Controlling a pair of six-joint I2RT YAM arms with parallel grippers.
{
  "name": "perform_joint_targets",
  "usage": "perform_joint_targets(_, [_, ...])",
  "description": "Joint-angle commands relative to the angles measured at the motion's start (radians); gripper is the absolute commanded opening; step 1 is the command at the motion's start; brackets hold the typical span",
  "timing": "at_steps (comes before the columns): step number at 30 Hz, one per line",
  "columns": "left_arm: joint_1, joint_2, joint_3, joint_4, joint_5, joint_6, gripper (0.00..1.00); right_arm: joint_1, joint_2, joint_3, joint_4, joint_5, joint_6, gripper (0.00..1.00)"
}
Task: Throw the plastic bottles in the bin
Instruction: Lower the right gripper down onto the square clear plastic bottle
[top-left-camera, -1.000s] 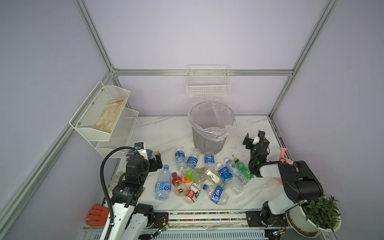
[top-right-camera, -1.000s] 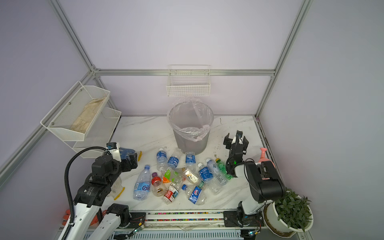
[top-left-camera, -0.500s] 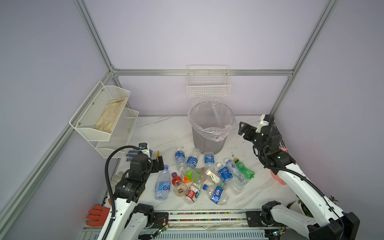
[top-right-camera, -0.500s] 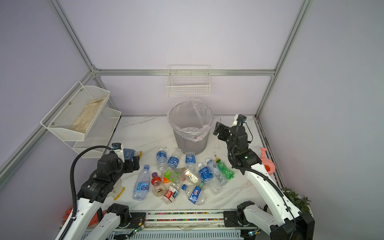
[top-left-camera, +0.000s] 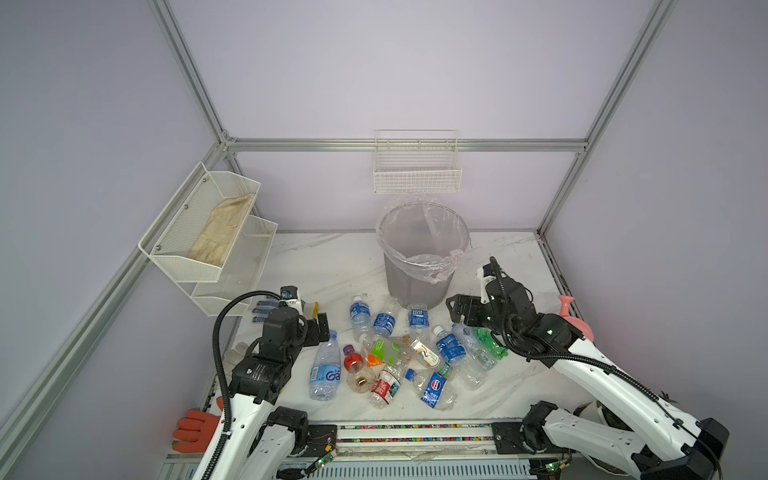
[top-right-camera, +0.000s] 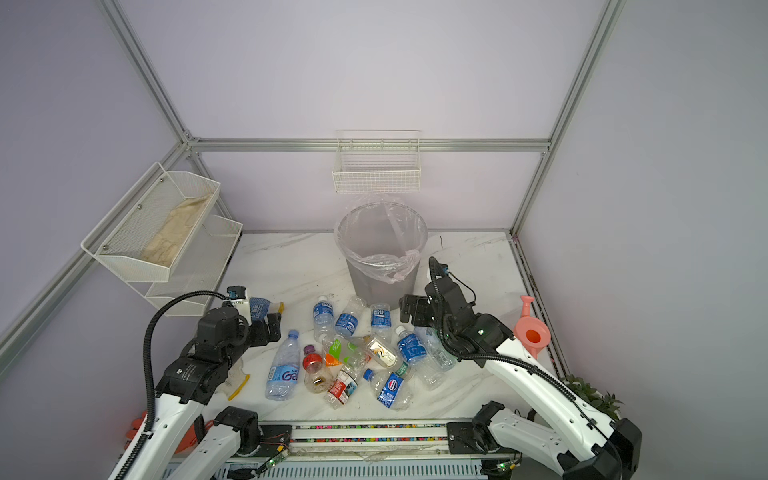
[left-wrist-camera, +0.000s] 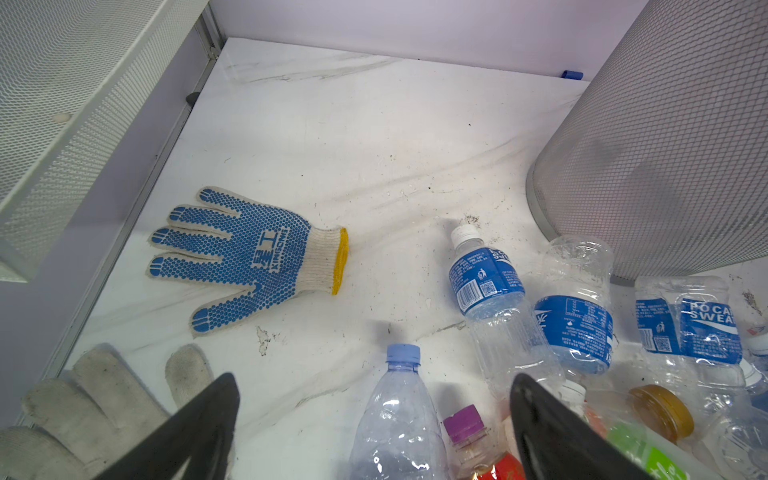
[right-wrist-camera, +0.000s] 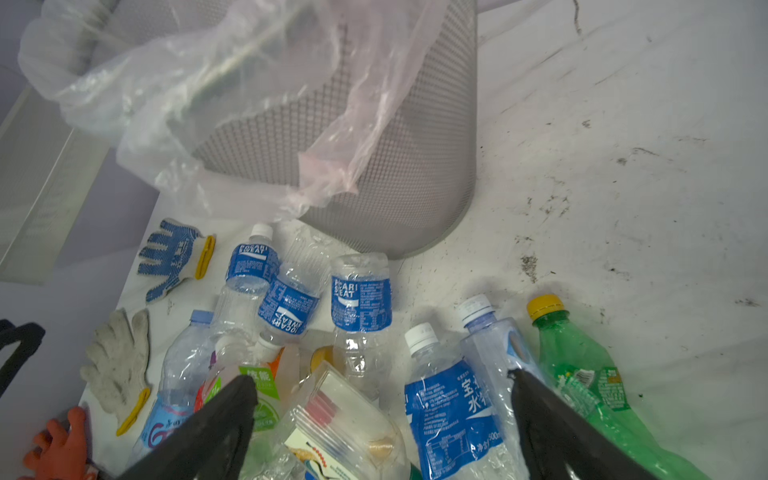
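Heaped on white marble tabletop (top-left-camera: 316, 266), just in front of tall grey mesh bin (top-left-camera: 415, 286) with clear bag liner: small clear plastic bottles (top-left-camera: 451, 348). Left gripper (left-wrist-camera: 372, 380): jaws spread wide, empty, by large blue-capped bottle (left-wrist-camera: 399, 415). Right gripper (right-wrist-camera: 381, 376): jaws spread wide, empty, over blue-labelled bottles beside crumpled green bottle (right-wrist-camera: 582, 374).

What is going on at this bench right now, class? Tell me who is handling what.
A pile of plastic bottles lies on the marble table in front of the bin. The robot's left tool is open near the cap of the big blue-capped bottle. Its right tool is open over the pile's right side. Neither holds anything, and no bottle shows inside the bin.
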Motion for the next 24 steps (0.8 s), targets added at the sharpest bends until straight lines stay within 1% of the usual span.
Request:
perform_joint_targets(1, [-0.007, -0.010, 0.015, 0.003, -0.003, -0.018, 1.00, 0.077, 0.048, -0.006, -0.048, 0.035, -0.006, 0.95])
perform_joint_targets(3, [-0.008, -0.010, 0.014, 0.004, -0.001, -0.016, 1.00, 0.103, 0.069, -0.019, -0.037, 0.022, -0.012, 0.94])
perform_joint_targets(6, [-0.011, -0.011, 0.015, 0.004, -0.001, -0.017, 1.00, 0.134, 0.094, -0.045, -0.008, -0.021, -0.021, 0.90])
perform_joint_targets(9, [-0.014, -0.015, 0.012, 0.006, -0.004, -0.017, 1.00, 0.171, 0.117, -0.054, -0.002, -0.019, -0.020, 0.88])
perform_joint_targets(12, [-0.016, -0.017, 0.011, 0.007, -0.007, -0.015, 1.00, 0.196, 0.131, -0.064, 0.002, -0.002, -0.019, 0.88])
perform_joint_targets(24, [-0.025, -0.032, 0.005, 0.014, -0.014, -0.013, 1.00, 0.266, 0.190, -0.077, 0.014, 0.001, -0.034, 0.91])
